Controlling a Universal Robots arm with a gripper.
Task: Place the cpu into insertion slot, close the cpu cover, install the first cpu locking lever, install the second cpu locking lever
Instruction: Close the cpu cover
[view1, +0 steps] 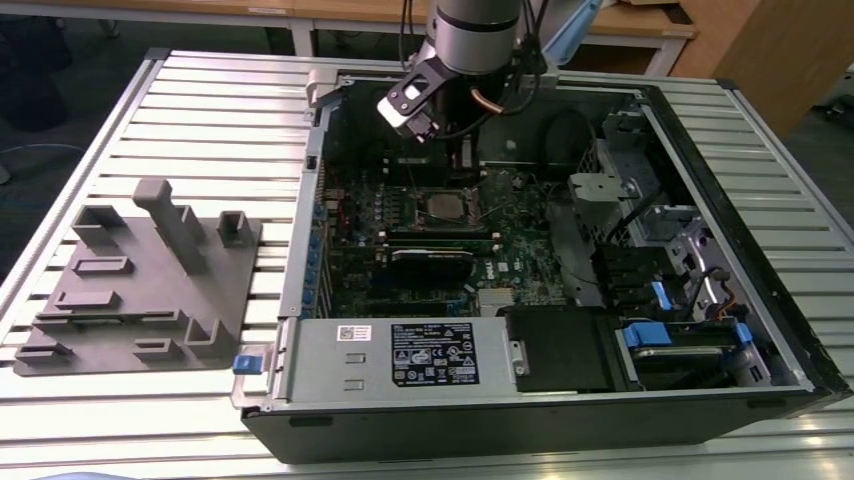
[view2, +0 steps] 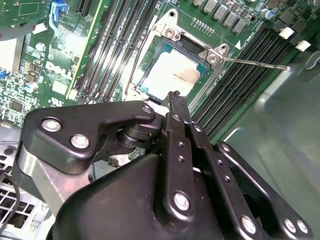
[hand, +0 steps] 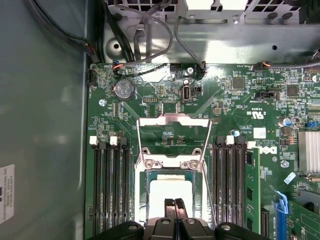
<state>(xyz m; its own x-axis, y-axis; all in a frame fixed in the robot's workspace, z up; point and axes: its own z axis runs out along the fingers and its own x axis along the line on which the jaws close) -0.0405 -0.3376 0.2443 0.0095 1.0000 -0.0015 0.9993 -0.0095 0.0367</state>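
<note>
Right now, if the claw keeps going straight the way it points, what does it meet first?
Most likely the chip: the claw points at its silver top, with nothing showing between them in both wrist views. How big the gap is can't be judged.

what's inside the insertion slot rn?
The cpu lies in the insertion slot, pale metal top up. The gripper, tips shut, sits over one edge and covers that part. The slot floor beneath the cpu is hidden.

The label (view1: 431, 352) on the power-supply box (view1: 327, 375) is too small to read.
</note>
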